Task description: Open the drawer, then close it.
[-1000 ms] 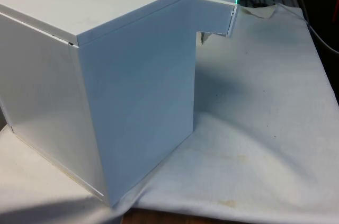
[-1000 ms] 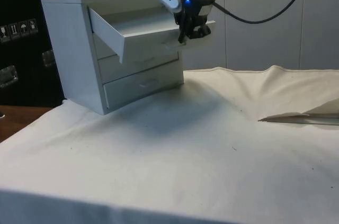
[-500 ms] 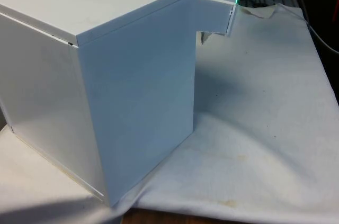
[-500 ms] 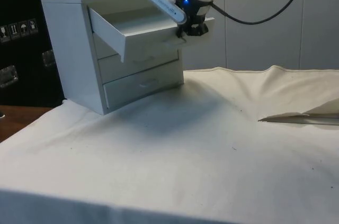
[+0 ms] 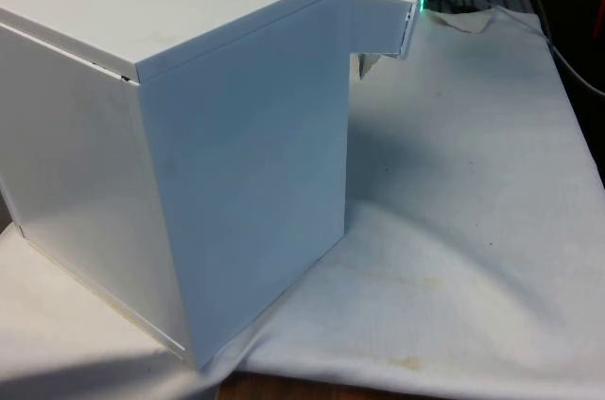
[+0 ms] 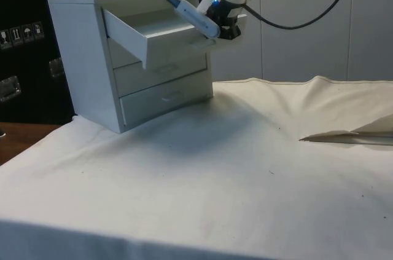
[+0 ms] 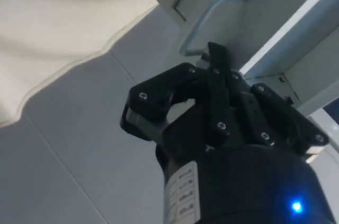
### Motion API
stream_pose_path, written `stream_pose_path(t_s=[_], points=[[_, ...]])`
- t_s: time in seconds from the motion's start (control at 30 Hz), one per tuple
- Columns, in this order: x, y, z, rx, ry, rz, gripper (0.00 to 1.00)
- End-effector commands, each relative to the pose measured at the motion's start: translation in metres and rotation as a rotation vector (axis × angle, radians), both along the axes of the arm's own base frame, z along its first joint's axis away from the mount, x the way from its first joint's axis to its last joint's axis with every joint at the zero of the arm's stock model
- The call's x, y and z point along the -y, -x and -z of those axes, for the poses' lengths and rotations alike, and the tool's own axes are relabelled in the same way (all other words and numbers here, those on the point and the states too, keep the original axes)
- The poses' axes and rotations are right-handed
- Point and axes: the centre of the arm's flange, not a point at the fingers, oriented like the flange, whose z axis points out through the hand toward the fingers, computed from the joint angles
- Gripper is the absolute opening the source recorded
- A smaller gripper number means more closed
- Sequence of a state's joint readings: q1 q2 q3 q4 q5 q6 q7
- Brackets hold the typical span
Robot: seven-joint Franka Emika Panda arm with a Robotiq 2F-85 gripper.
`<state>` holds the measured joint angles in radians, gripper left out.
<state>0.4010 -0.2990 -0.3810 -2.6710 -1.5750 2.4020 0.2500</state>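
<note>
Up near the top centre of the side view, the black gripper (image 6: 222, 27) sat against the front of the top drawer (image 6: 161, 37), which stood pulled out of the white chest of drawers (image 6: 86, 57) on the white cloth (image 6: 245, 168). Its fingers were clamped shut. Two lower drawers (image 6: 163, 88) sat flush. Across the front view's upper middle, the drawer's end (image 5: 383, 26) jutted past the chest's corner.

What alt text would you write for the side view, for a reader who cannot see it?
A white chest of drawers stands on a cloth-covered table, its top drawer pulled open. The robot's black tool is at that drawer's front; the two lower drawers are shut.
</note>
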Motion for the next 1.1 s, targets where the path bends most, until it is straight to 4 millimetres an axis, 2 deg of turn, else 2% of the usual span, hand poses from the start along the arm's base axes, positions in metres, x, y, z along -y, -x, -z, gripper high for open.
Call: stream_pose_path(t_s=[0.0,0.17,0.47,0.5,0.8,0.83,0.87,1.07], points=[[0.000,-0.004,-0.004,0.025,0.023,-0.002,0.00],[-0.002,0.000,0.000,0.019,0.027,0.007,0.00],[-0.002,-0.010,-0.002,0.082,0.096,0.024,0.00],[-0.003,-0.005,0.001,0.066,0.083,0.029,0.00],[-0.002,-0.020,-0.001,0.125,0.149,0.048,0.00],[-0.003,-0.014,0.000,0.103,0.132,0.051,0.00],[-0.001,-0.022,-0.002,0.130,0.155,0.049,0.00],[0.002,-0.031,-0.003,0.155,0.188,0.060,0.00]])
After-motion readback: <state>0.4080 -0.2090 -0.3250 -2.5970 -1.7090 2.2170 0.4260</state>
